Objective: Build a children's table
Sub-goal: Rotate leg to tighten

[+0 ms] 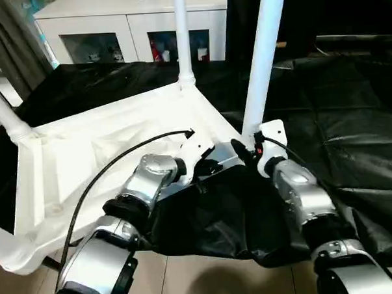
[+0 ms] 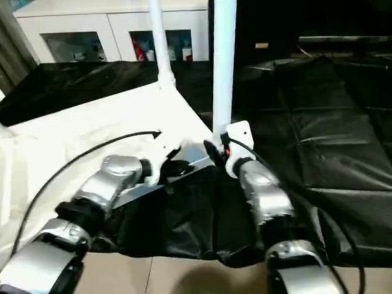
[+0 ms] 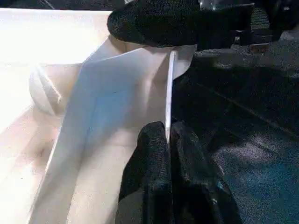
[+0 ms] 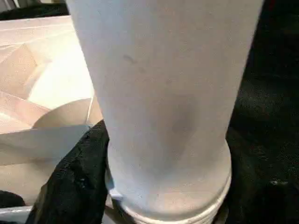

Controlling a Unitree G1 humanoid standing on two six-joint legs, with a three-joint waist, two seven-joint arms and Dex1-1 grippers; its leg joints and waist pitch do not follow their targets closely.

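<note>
Upside down at centre-left of the head view, on black sheeting: the white table top (image 1: 105, 157), ribbed underside up, with the near-right leg (image 1: 262, 59) upright in its corner socket, long axis running straight up out of the upper frame, two more legs standing at the far and left corners. Wrapped round the base of that leg, right at the socket, the right gripper (image 1: 251, 148), fingers spread to the tube's width. Just left of it, the left gripper (image 3: 168, 140), fingers pinched shut on the top's thin rim, steadying.
</note>
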